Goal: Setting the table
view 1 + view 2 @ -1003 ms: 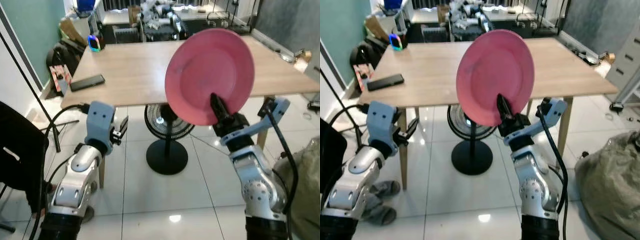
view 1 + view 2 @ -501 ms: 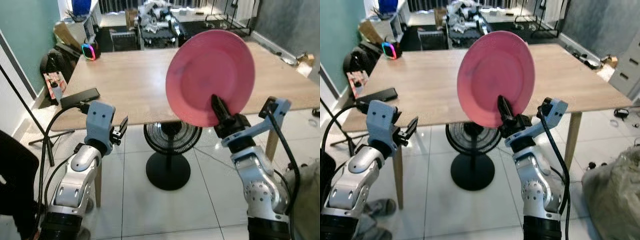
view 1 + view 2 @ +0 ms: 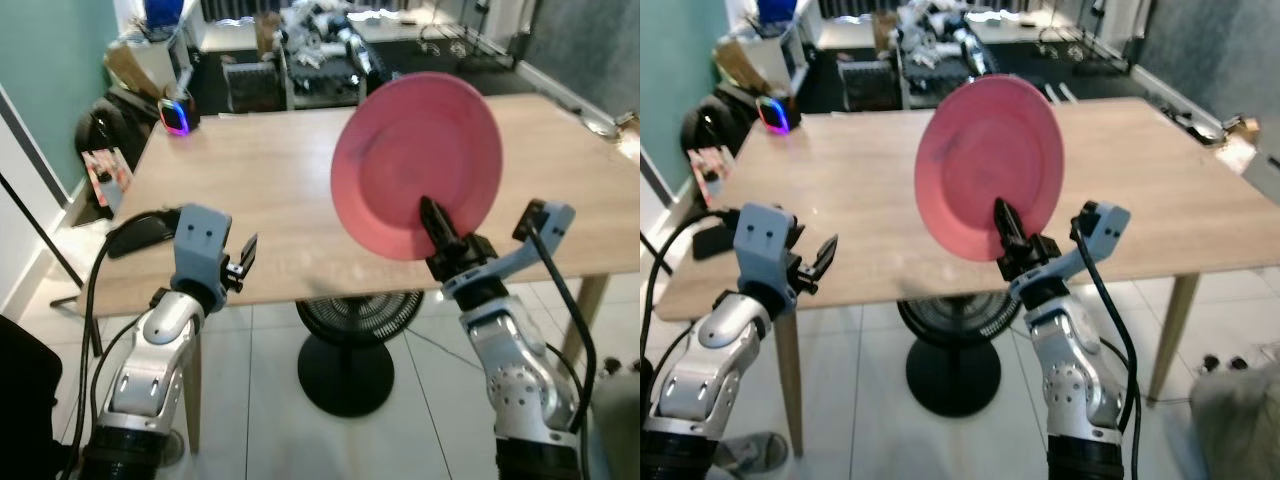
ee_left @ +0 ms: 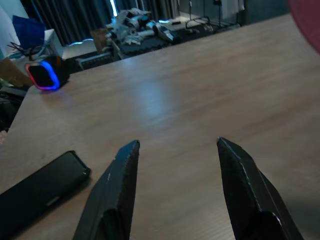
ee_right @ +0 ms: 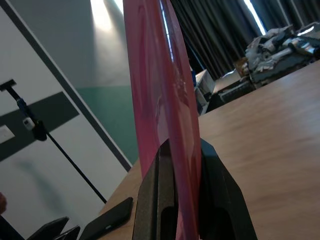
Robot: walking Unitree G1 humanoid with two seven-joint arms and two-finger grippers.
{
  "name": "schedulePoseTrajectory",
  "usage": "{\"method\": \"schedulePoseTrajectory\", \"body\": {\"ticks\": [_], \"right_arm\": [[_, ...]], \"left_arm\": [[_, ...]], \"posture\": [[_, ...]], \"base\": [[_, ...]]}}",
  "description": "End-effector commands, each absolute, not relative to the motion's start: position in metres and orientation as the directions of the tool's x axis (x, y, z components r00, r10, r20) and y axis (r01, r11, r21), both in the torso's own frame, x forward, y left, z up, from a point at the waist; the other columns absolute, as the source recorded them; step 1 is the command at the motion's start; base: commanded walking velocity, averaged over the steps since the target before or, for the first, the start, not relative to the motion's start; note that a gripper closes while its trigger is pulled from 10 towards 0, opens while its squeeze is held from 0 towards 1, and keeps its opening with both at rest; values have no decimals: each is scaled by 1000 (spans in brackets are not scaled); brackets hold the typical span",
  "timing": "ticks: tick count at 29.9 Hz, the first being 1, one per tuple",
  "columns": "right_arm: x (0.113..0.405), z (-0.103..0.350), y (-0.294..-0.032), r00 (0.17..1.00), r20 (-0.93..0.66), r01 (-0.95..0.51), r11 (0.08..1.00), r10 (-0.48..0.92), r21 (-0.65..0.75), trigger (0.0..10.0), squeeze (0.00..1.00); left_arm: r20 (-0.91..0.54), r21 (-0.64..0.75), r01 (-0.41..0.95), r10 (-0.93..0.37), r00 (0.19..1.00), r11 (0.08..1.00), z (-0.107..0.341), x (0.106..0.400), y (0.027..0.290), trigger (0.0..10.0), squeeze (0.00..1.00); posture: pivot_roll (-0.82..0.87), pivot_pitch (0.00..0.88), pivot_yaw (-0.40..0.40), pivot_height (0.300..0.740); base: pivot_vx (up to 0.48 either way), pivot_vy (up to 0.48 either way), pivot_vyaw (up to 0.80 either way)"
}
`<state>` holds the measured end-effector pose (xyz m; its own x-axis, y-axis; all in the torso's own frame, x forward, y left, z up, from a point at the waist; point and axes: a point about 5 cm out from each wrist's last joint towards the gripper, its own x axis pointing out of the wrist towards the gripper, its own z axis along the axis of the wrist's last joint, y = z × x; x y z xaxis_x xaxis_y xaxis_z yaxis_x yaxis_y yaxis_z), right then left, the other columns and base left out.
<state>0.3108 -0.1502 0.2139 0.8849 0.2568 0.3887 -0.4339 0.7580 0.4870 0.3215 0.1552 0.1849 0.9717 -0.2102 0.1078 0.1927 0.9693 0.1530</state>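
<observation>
1 pink plate (image 3: 415, 163) stands nearly upright in the air above the near part of the wooden table (image 3: 270, 170), its face turned toward the robot and tilted slightly. The right gripper (image 3: 437, 228) grasps it at the lower rim, and the right wrist view shows the 2 black fingers (image 5: 159, 200) pressed on either side of the plate's thin edge. The left gripper (image 3: 247, 257) hovers at the table's near edge on the robot's left, touching nothing, its 2 fingers (image 4: 120, 185) spread apart over the bare wood. Just beside it, on the table's near left corner, lies a black phone (image 4: 40, 192). At the far left corner sits a small speaker (image 3: 175, 115) glowing blue and red. Under the table stands a black floor fan (image 3: 350, 345) on white tile floor (image 3: 260, 410). Beyond the table's far edge a cluttered heap of objects (image 3: 320, 40) sits on another surface, too blurred to make out.
</observation>
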Motion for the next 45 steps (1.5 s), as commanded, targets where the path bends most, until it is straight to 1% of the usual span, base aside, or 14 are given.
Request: {"method": "schedulePoseTrajectory", "body": {"ticks": [1,17,33,38,40,42,44,45], "right_arm": [[310,214,-147,881,388,-445,755,271,481,10000,0],[310,214,-147,880,389,-443,761,271,473,10000,0],[311,214,-147,880,390,-443,763,270,471,10000,0],[312,210,-146,886,370,-435,779,280,452,10000,0],[313,207,-145,892,355,-427,785,281,449,10000,0],[318,189,-142,928,227,-366,830,295,420,10000,0],[320,173,-140,944,128,-329,845,304,422,10000,0],[320,173,-140,944,128,-329,845,304,422,10000,0]], "left_arm": [[85,151,179,-193,978,972,180,321,161,10000,0],[77,141,184,-196,977,973,179,321,159,10000,0],[61,124,211,-220,974,970,177,320,155,10000,0],[57,123,212,-221,974,969,177,320,156,10000,0],[57,123,212,-220,974,969,177,320,156,10000,0],[45,126,211,-218,975,969,176,320,156,10000,0],[24,135,216,-221,975,967,174,319,157,10000,0],[24,135,216,-221,975,967,174,319,157,10000,0]], "posture": [[-11,0,99,740],[-14,0,99,740],[-11,0,99,740],[-9,0,98,740],[-8,0,98,740],[-7,0,98,740],[-1,0,98,740],[-1,0,98,740]], "base": [[480,0,0],[471,0,0],[0,0,0],[0,0,0],[0,0,0],[0,0,0],[0,0,0],[0,0,0]]}}
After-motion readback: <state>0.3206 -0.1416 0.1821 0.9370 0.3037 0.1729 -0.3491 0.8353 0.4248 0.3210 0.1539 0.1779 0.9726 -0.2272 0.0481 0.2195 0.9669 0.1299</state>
